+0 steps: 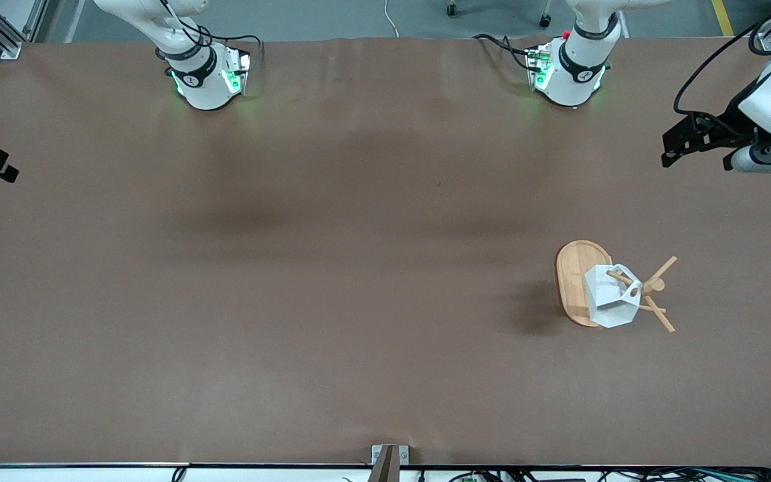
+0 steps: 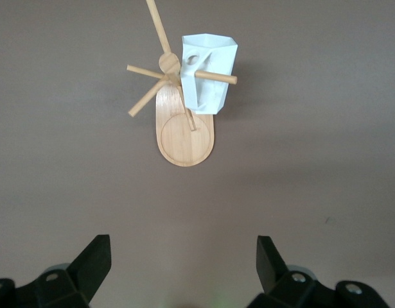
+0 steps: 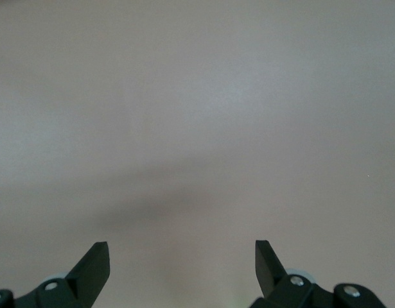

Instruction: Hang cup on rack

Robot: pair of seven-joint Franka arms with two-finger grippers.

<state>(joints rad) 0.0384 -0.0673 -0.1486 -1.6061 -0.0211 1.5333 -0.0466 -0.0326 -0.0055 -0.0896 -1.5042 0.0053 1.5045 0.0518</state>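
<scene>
On the rack (image 1: 583,284), the cup (image 1: 612,296) is already hanging — I am judging the task as good as done.

From the front camera's table centre, the rack is sitting at about four o'clock, toward my left arm's end; its peg (image 2: 213,76) is passing through the hole in the cup's handle tab (image 2: 193,60), and the cup is dangling over the oval base with nothing gripping it. My left gripper (image 1: 683,144) is hovering at about two o'clock over bare table, well apart from the rack, fingers spread wide and empty. My right gripper (image 3: 182,256) is waiting at about nine o'clock, fingers apart too, holding nothing. Nothing seems left but to hold clear.
</scene>
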